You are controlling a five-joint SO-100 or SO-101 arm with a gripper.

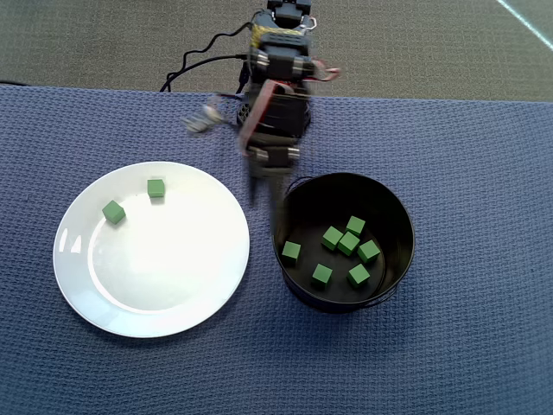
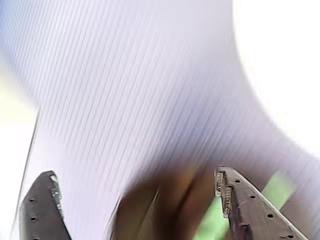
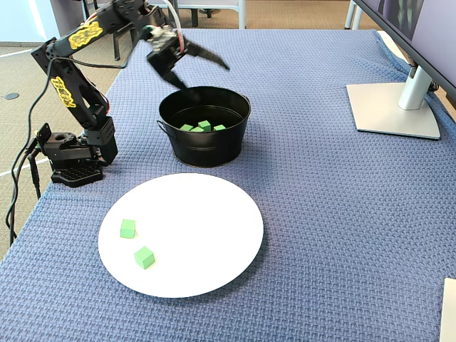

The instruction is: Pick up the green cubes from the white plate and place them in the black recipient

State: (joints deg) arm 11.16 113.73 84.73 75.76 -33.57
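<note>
Two green cubes are all I can see on the white plate from overhead; they sit near each other on its upper-left part, one at the rim side and the other a little further up and to the right, not touching. In the fixed view the same pair lies on the plate's left portion. Seven more cubes rest on the floor of the black tin, loosely bunched toward the middle and right in the overhead view, some touching, one a bit apart to the left. The tin stands just beside the plate, to its right from overhead, on the blue woven cloth that covers the table. My gripper hangs in the air over the tin's far rim in the fixed view, its two fingers spread wide and nothing between them. From overhead the arm reaches down from the top edge, and the lower finger tip ends near the tin's left rim, between tin and plate. My wrist view is badly smeared: I make out both fingers at the bottom corners, wide apart, a blurred green patch beside the right one, and bright white at upper right. A monitor stand sits on the cloth at the fixed view's right, well apart from everything.
</note>
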